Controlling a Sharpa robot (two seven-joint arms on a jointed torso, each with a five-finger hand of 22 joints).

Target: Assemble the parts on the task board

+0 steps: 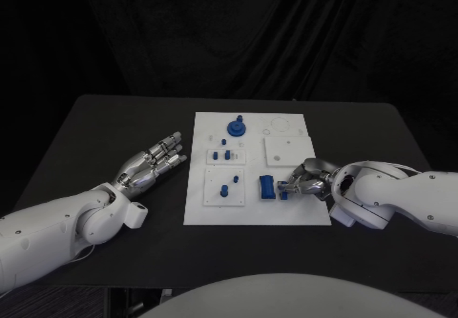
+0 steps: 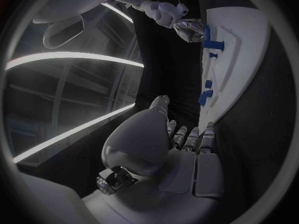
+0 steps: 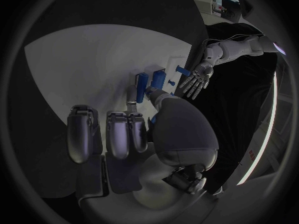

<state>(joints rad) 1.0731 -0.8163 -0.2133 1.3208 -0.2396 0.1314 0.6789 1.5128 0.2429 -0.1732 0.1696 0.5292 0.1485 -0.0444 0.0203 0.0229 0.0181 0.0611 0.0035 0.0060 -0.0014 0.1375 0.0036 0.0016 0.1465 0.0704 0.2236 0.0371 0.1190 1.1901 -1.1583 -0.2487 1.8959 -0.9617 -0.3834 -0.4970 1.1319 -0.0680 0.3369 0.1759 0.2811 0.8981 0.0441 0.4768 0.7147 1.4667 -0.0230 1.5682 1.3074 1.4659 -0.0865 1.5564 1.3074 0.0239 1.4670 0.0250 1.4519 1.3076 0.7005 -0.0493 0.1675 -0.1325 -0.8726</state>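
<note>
Two hands: left hand [image 1: 153, 162] spread, empty; right hand [image 1: 304, 180] curled over blue part [image 1: 267, 187], grasp unclear.

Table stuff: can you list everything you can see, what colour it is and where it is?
Table: one, black, under everything.
Task board: one, white, in the middle of the table.
Blue round part: one, at the board's far end.
Small blue pegs: several, standing on the board's left side.
Blue block parts: two, on the board's near right, one at the right hand's fingertips.
Left hand: silver, fingers spread, over the table left of the board, holding nothing.
Right hand: silver, fingers curled by one blue block part; whether it grips is unclear.
</note>
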